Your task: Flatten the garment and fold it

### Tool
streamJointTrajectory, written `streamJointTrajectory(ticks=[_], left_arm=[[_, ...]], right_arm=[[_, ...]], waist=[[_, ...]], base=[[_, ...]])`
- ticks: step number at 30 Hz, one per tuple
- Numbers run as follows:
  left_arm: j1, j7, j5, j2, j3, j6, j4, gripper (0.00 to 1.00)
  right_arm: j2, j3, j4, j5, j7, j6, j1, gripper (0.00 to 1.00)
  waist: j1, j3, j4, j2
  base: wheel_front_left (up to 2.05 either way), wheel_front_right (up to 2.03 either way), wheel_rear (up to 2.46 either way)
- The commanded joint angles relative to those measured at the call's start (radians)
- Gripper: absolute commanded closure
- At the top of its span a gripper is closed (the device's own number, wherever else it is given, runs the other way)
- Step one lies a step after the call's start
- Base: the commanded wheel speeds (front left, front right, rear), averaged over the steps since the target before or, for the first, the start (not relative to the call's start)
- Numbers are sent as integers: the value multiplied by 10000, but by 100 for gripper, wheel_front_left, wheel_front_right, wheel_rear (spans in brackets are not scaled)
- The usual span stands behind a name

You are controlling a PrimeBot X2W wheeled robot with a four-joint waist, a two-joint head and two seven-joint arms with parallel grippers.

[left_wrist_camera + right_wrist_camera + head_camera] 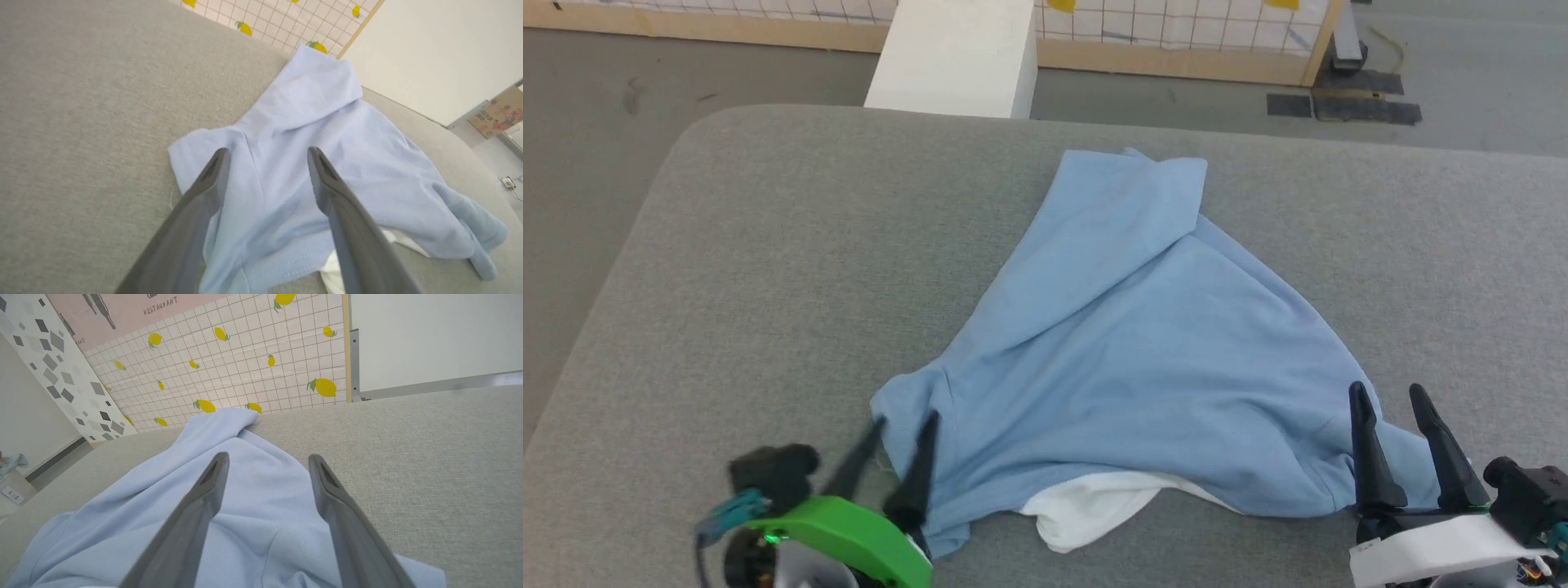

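Operator: Where did the garment (1127, 343) lie?
Observer: Crumpled on the grey padded table (768, 245), white panel (1086, 506) peeking out at its near edge.
Operator: Grippers?
Observer: Left gripper (905, 418) and right gripper (1386, 387) both had fingers spread, empty, tips over the garment's near left and right corners; contact not discernible.

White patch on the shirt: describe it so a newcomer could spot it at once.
On the grey padded surface lies a crumpled light blue garment. Along its near edge, between the left gripper and right gripper, a white panel pokes out, the sole white fabric against blue.
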Motion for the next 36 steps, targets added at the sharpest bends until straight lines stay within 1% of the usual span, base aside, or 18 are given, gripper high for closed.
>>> streamJointTrajectory(ticks=[1, 2, 4, 5, 7, 9, 10, 13, 14, 16, 20, 25, 27, 29, 30, 33, 34, 36], left_arm=[[-224, -525, 272, 28, 226, -16, -67, 0], [-285, -883, 474, 37, 329, 27, -105, 0], [-390, -1847, 1090, -18, 746, 385, -172, 0], [-406, -2056, 1373, -52, 891, 510, -209, 0], [-381, -2279, 2289, -126, 1209, 867, -353, 0], [-260, -2314, 3226, -470, 1589, 1127, -852, 0], [-94, -2317, 3668, -731, 1839, 1155, -1143, 0], [526, -2321, 4321, -1467, 2327, 890, -1561, 0], [806, -2322, 4446, -1722, 2421, 693, -1559, 0], [1192, -2322, 4736, -2011, 2528, 295, -1503, 0], [1602, -2323, 4988, -2417, 2802, -345, -1269, 0], [1489, -2324, 5252, -2643, 3127, -863, -1196, 0], [1405, -2324, 5328, -2692, 3218, -1002, -1211, 0], [1332, -2324, 5380, -2724, 3235, -1149, -1206, 0], [1292, -2324, 5388, -2736, 3224, -1216, -1194, 0], [1125, -2324, 5412, -2756, 3150, -1346, -1180, 0], [1043, -2324, 5381, -2760, 3098, -1373, -1170, 0], [898, -2325, 5272, -2763, 2962, -1365, -1147, 0]], right_arm=[[7, -9, 8, 32, -3, -15, 127, 0], [7, 0, 20, 35, -1, -15, 144, 0], [7, 47, 21, 46, -13, -15, 162, 0], [7, 61, 16, 49, -22, -15, 167, 0], [7, 92, 25, 60, -39, -15, 180, 0], [7, 133, 45, 73, -57, -15, 202, 0], [7, 165, 58, 74, -64, -15, 215, 0], [7, 209, 72, 44, -88, -15, 264, 0], [7, 216, 85, 24, -100, -15, 296, 0], [7, 207, 107, 20, -111, -15, 369, 0], [7, 136, 77, 23, -68, -15, 432, 0], [7, 52, -361, -585, 571, -15, -345, 0], [7, -22, -526, -757, 1172, -15, -941, 0], [-78, -128, -516, -704, 2025, -15, -1601, 0], [-250, -140, -375, -672, 2751, -15, -1930, 0], [-744, -165, -45, -407, 4314, -15, -2897, 0], [-1046, -26, 208, -412, 5021, -15, -3183, 0], [-1381, 60, 670, -230, 6093, -15, -3666, 0]], waist=[[1, -99, 70, 0], [1, -136, 75, 0], [1, -218, 61, 0], [1, -247, 48, 0], [1, -329, 4, 0], [1, -405, -50, 0], [1, -447, -95, 0], [1, -508, -201, 0], [1, -545, -238, 0], [1, -587, -282, 0], [1, -607, -301, 0], [1, -455, -310, 0], [1, -339, -345, 0], [1, -212, -371, 0], [1, -118, -366, 0], [1, 181, -313, 0], [1, 287, -272, 0], [1, 495, -180, 0]], base=[[0, 0, 0], [0, 0, 0], [0, 0, 0], [0, 0, 0], [0, 0, 0], [0, 0, 0], [0, 0, 0], [0, 0, 0], [0, 0, 0], [0, 0, 0], [0, 0, 0], [0, 0, 0], [0, 0, 0], [0, 0, 0], [0, 0, 0], [0, 0, 0], [0, 0, 0], [0, 0, 0]])
